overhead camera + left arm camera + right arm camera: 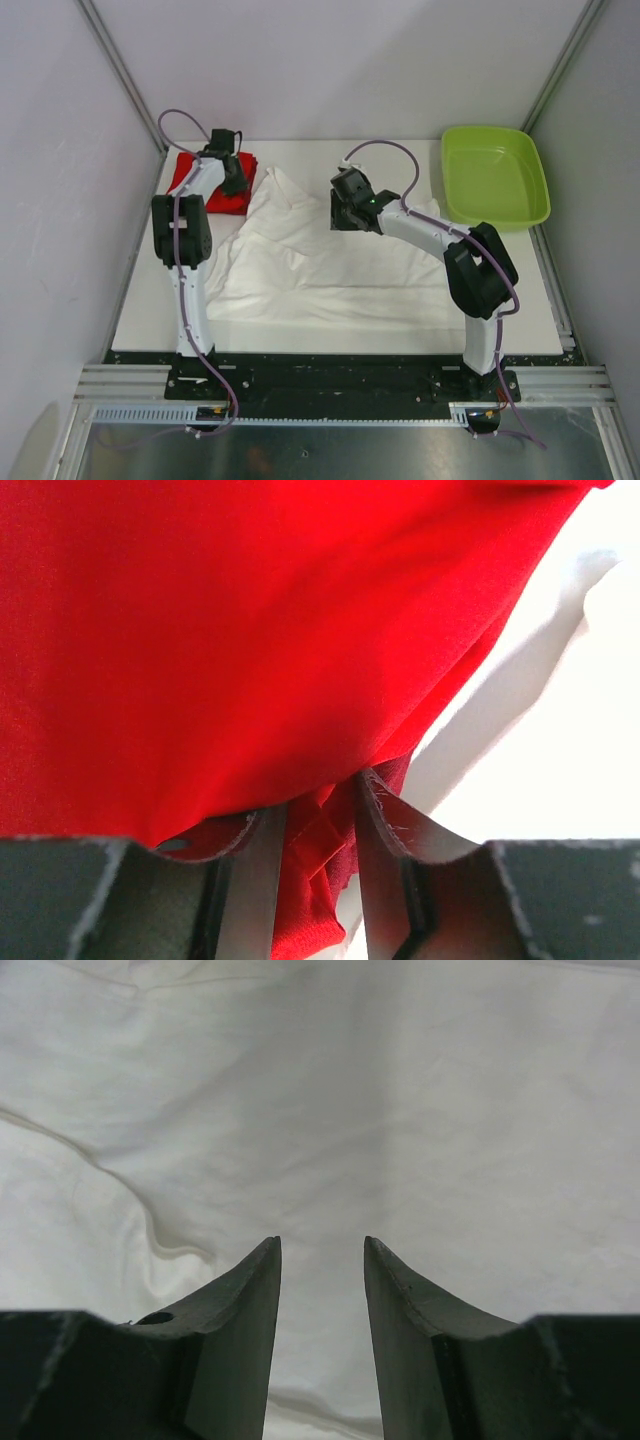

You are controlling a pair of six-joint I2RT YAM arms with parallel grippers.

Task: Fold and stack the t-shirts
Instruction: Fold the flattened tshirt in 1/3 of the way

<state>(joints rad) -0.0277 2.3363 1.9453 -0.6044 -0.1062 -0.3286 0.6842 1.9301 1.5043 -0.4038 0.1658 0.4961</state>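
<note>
The red t-shirt (198,176) lies folded at the back left of the table. It fills the left wrist view (250,630). My left gripper (233,176) (318,800) sits at its right edge, and a bunched red fold lies loose between the part-open fingers. The white t-shirt (320,262) is spread out, wrinkled, across the middle of the table. My right gripper (350,212) (322,1242) hovers over its upper middle, open, with only flat white cloth (320,1090) showing between the fingers.
A lime-green tray (495,176) stands at the back right corner. White walls and metal frame posts close in the table at left, right and back. Both arm bases are bolted at the near edge.
</note>
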